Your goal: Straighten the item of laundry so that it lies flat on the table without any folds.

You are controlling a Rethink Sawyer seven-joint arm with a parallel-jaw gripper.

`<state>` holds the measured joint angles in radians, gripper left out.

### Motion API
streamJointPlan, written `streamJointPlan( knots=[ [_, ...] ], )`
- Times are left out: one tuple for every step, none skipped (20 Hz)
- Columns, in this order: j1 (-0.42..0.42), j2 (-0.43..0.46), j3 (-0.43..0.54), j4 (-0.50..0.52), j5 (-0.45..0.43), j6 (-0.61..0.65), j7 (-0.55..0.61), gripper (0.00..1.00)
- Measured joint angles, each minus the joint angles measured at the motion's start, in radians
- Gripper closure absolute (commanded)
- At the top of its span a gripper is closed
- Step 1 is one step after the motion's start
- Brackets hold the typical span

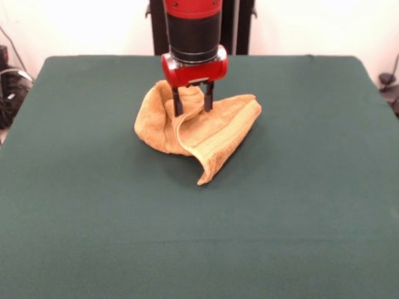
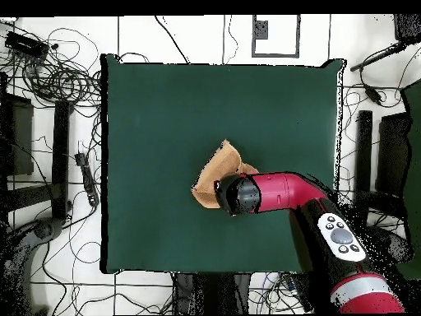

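Front view: fingers (image 1: 193, 101) standing wide open, just over bunched towel (image 1: 199, 134) near desk (image 1: 93, 218) centre, toward far edge; no grip yet. Soft, light, limp terry; best taken at free corner.

I see the towel (image 1: 206, 128) in golden-orange terry, with a paler ribbed band woven along the folded edge that faces the table's near edge, and the table (image 1: 199, 237) under it is a plain dark green with no pattern. My arm (image 2: 284, 193) shows red casing broken by a black ring, ending in a red head with the gripper (image 1: 193, 107) and its black fingers (image 1: 177, 103).
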<state>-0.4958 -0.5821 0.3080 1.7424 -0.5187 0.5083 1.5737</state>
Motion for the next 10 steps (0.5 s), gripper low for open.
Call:
streamJointPlan(
  knots=[
    [0.000,0.003,0.000,0.000,0.000,-0.006,0.000,0.00],
    [0.000,0.006,0.000,0.000,0.000,-0.010,0.000,0.00],
    [0.000,0.007,0.000,0.000,0.000,-0.012,0.000,0.00],
    [0.000,0.010,0.000,0.000,0.000,-0.016,0.000,0.00],
    [0.000,0.015,-0.001,0.000,0.000,-0.021,0.000,0.00],
    [0.000,0.020,-0.003,-0.001,0.000,-0.027,0.000,0.00],
    [0.002,0.026,-0.006,-0.002,0.000,-0.034,0.000,0.00],
    [0.003,0.031,-0.009,-0.004,0.000,-0.042,0.000,0.00],
    [0.005,0.037,-0.012,-0.006,-0.001,-0.049,0.000,0.00],
    [0.011,0.052,-0.020,-0.012,-0.006,-0.068,0.000,0.00]
  ],
)
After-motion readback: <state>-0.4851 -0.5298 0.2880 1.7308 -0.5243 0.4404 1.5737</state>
